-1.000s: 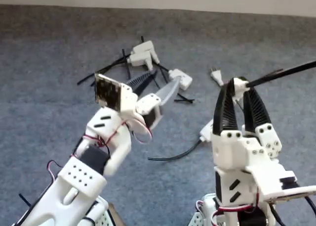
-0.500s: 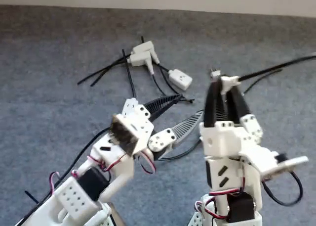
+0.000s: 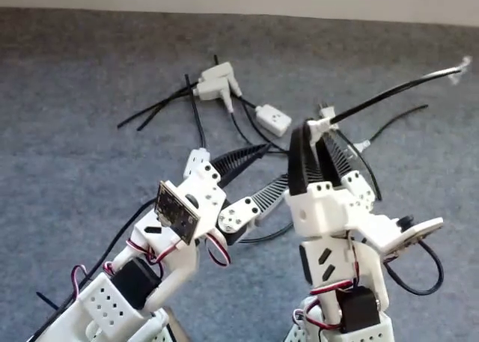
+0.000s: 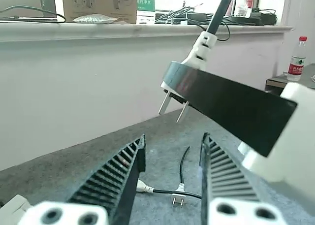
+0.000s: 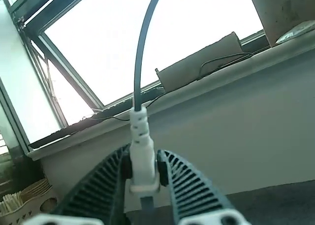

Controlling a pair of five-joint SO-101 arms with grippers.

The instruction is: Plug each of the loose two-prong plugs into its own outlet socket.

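Note:
My right gripper [image 3: 314,132] stands raised above the carpet, shut on a white two-prong plug [image 3: 320,125] whose black cable [image 3: 389,95] runs off to the far right. The right wrist view has the same plug [image 5: 140,136] pinched upright between the ribbed fingers [image 5: 189,185]. My left gripper [image 3: 278,162] is open just left of it, holding nothing. Seen past the left gripper [image 4: 173,136], the held plug [image 4: 189,77] shows both prongs pointing down. White outlet sockets lie farther back: one alone [image 3: 273,119], another [image 3: 215,84] among cables.
Black cables [image 3: 161,106] sprawl over the grey carpet around the back sockets. Another loose plug [image 4: 178,199] lies on the carpet beyond my left gripper, with a small white one [image 3: 362,144] right of the right gripper. A pale wall borders the far edge.
My right gripper has carried its plug to the left, trailing the cable. The left arm has drawn back from the far sockets and now sits beside the right gripper.

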